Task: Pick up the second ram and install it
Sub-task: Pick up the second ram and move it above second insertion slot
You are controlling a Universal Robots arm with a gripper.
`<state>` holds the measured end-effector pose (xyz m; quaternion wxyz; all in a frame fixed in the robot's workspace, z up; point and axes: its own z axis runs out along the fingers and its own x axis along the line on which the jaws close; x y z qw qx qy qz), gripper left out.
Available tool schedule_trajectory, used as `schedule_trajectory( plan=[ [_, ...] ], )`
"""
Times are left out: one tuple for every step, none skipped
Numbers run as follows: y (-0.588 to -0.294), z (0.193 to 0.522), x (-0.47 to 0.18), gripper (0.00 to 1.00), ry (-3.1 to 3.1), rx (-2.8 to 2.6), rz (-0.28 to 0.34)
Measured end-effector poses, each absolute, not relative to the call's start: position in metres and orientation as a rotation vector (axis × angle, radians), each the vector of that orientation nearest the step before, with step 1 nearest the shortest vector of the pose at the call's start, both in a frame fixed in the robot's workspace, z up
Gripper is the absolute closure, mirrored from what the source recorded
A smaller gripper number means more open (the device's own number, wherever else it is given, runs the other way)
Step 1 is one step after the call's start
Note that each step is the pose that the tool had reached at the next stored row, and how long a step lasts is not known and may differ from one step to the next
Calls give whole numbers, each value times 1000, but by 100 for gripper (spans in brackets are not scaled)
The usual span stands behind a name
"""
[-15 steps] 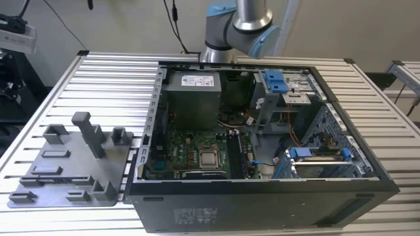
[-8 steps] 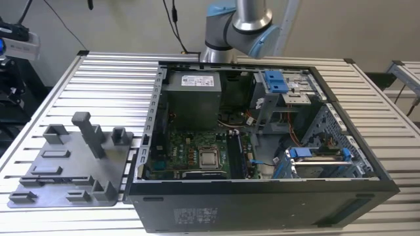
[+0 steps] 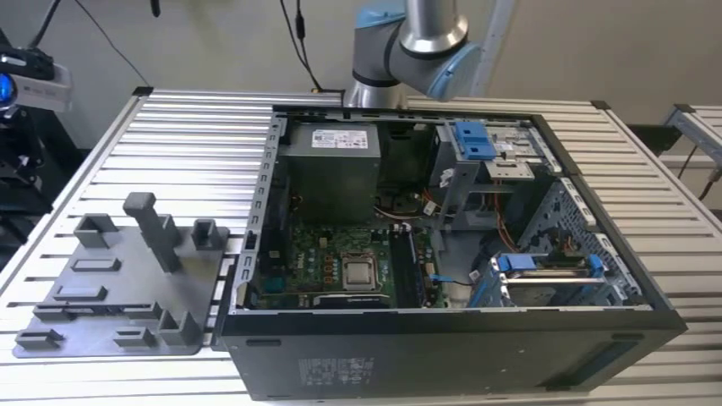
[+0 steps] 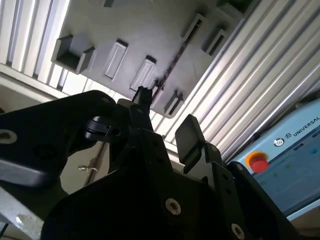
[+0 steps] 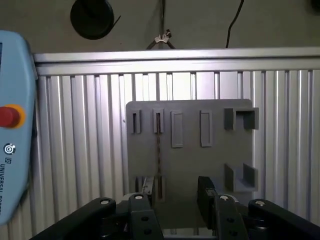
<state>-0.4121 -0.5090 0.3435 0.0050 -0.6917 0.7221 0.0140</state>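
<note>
Grey holder tray (image 5: 190,165) carries the second ram (image 5: 158,150) on edge in one slot, seen in both wrist views. Gripper (image 5: 175,189) fingers spread, nothing pinched, still well above the stick. Tray sits at the exterior view's lower left on slatted table (image 3: 169,135), open PC case (image 3: 451,355) alongside, bare slats around.
</note>
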Motion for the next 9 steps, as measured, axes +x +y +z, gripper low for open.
schedule_trajectory(
  plan=[
    [-509,343,-412,52,2257,-2167,39],
    [-509,342,-412,52,2252,-2167,34],
    [-509,341,-412,52,2246,-2170,31],
    [-509,340,-412,52,2245,-2171,31],
    [-509,338,-412,52,2245,-2171,31],
    [-509,337,-412,52,2245,-2171,31],
    [-509,336,-412,52,2245,-2172,31],
    [-509,334,-412,52,2246,-2172,32],
    [-509,333,-412,52,2246,-2172,33]
  ],
)
